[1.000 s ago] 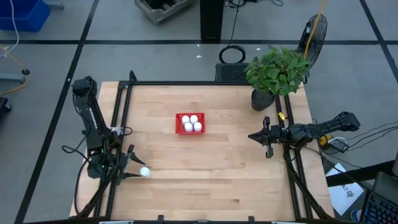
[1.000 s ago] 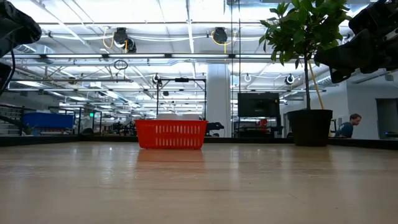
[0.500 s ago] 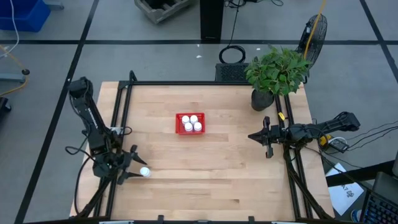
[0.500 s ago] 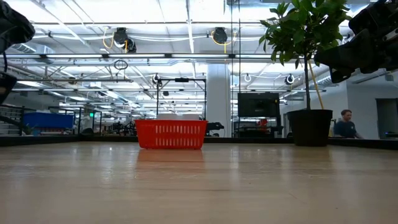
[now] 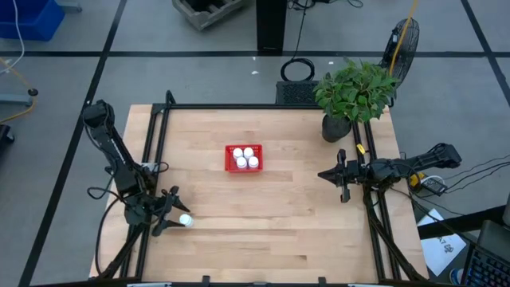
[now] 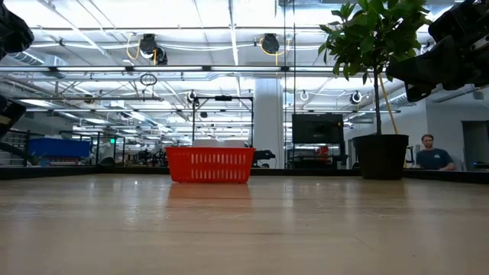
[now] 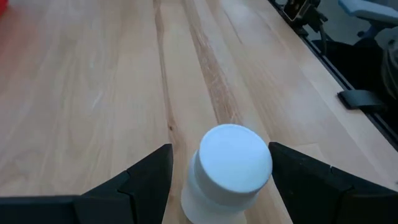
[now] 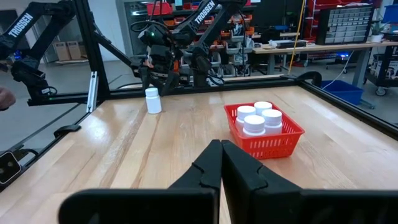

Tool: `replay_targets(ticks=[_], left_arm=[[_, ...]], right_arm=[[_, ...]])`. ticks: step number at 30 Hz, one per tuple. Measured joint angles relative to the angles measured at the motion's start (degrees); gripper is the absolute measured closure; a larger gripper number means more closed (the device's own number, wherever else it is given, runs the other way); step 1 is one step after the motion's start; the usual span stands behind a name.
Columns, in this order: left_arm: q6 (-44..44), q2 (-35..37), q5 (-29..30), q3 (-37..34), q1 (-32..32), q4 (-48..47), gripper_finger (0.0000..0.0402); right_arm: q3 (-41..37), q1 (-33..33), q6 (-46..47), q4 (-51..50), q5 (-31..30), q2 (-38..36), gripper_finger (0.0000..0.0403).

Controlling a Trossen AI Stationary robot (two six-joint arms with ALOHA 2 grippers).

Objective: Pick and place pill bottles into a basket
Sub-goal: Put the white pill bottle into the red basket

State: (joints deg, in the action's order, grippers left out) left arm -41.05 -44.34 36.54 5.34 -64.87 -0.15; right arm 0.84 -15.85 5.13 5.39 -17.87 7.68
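Observation:
One white pill bottle [image 5: 185, 220] stands upright on its base near the table's left near corner. It also shows in the left wrist view [image 7: 230, 163] and the right wrist view [image 8: 152, 100]. My left gripper [image 5: 170, 217] is open, with one finger on each side of this bottle, and I see no touch. The red mesh basket [image 5: 244, 158] stands mid-table with several white-capped bottles in it [image 8: 256, 118]. The low view shows the basket too [image 6: 209, 164]. My right gripper [image 5: 340, 177] waits shut and empty at the table's right edge.
A potted plant [image 5: 355, 96] in a dark pot stands at the far right corner; its pot also shows in the low view [image 6: 380, 156]. Black frame rails [image 5: 151, 159] run along the table's left, far and right edges. Bare wood lies between the lone bottle and the basket. A person shows beyond the table [image 6: 432, 153].
My left gripper has shifted a little toward the table's near edge and toward the lone bottle, with its arm leaning farther out to the left. The bottle has stayed where it was.

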Motion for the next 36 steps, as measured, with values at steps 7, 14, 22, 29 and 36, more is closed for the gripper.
replay_targets(ticks=[7, 14, 22, 29, 36], left_arm=[[-0.7, 0.0, -1.0, 0.0, 1.2, 0.0, 0.0133], [-1.5, 0.0, -1.8, 0.0, 1.8, 0.0, 0.0191], [-2.6, 0.0, -1.9, 0.1, 1.8, 0.3, 0.0238], [-2.9, 0.0, 8.1, 0.0, 2.5, 0.5, 0.0222], [0.2, 0.0, 13.9, 0.0, 8.8, 6.2, 0.0233]], right_arm=[[0.0, 0.0, 0.0, 0.0, 0.0, 0.0, 0.0403], [0.0, 0.0, 0.0, 0.0, 0.0, 0.0, 0.0403], [0.0, 0.0, 0.0, 0.0, 0.0, 0.0, 0.0403], [0.0, 0.0, 0.0, 0.0, 0.0, 0.0, 0.0403], [0.0, 0.0, 0.0, 0.0, 0.0, 0.0, 0.0403]])
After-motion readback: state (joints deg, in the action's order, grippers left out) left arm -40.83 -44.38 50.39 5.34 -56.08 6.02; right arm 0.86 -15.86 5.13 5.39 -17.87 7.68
